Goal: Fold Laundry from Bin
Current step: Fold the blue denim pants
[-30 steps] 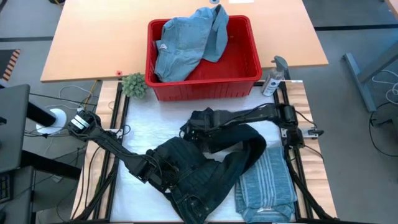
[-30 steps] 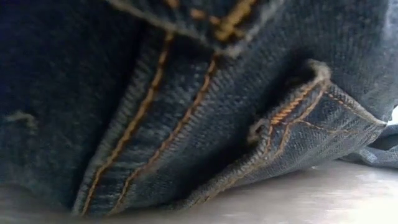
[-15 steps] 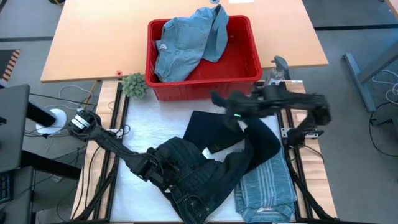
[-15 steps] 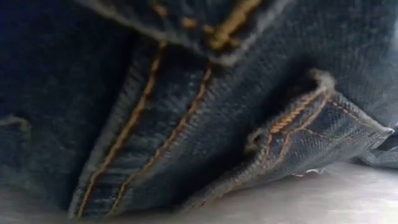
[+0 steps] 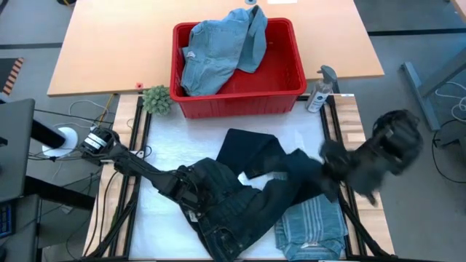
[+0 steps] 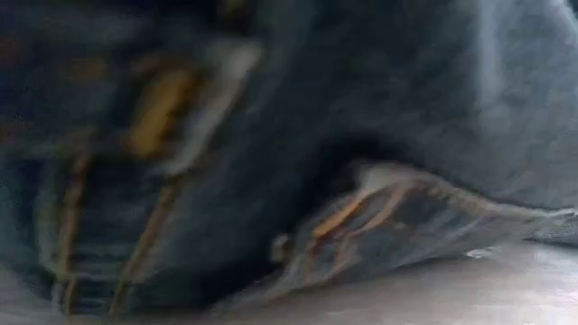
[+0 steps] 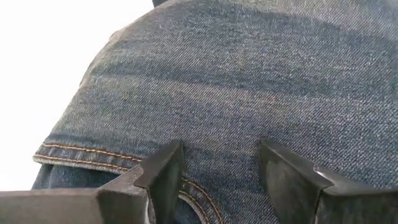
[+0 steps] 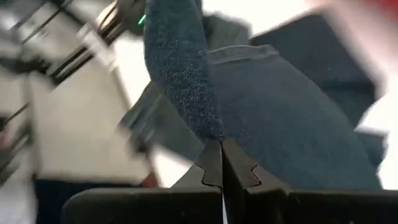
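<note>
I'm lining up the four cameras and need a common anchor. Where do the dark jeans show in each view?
High view: dark jeans spread across the white mat, below the red bin.
Low view: they fill nearly the whole picture, resting on the table.
Left wrist view: denim and curved seam beyond the left gripper.
Right wrist view: a fold pinched in the shut right gripper.
Shared landmark: the dark denim.

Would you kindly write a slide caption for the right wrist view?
Right hand shut on a fold of the dark jeans, lifting it above the white table.
</note>
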